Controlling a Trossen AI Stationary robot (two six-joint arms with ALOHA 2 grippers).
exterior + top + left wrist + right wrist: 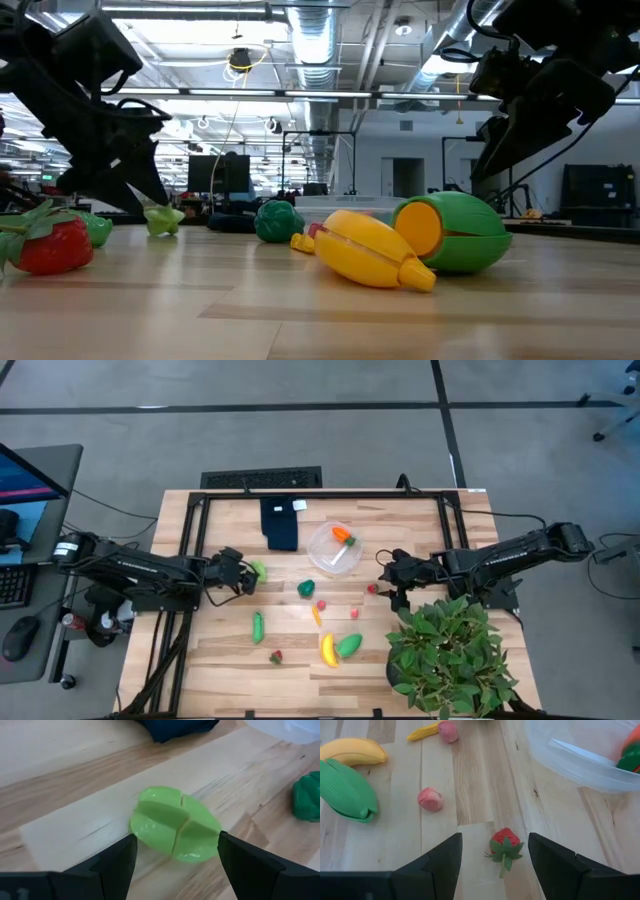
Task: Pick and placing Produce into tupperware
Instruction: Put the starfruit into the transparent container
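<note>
My left gripper (pixel 175 857) is open and low over the table, one finger on each side of a light green, segmented toy vegetable (pixel 175 825) (pixel 258 570) that lies on the wood; I see no touch. My right gripper (pixel 495 850) is open too. Its fingers stand on either side of a small red strawberry (pixel 506 842) (pixel 372 588), which lies on the table apart from them. The clear round tupperware (pixel 334 548) sits between the arms and holds an orange carrot (pixel 343 536). A banana (pixel 327 650), green pieces (pixel 349 645) (pixel 257 626) (pixel 306 588) and another strawberry (pixel 276 656) lie nearer the table's near edge.
A dark blue folded cloth (pixel 281 522) lies by the far edge, left of the tupperware. A big leafy potted plant (pixel 450 655) fills the near right corner, close under the right arm. Small pink pieces (pixel 430 799) (pixel 322 604) lie mid-table.
</note>
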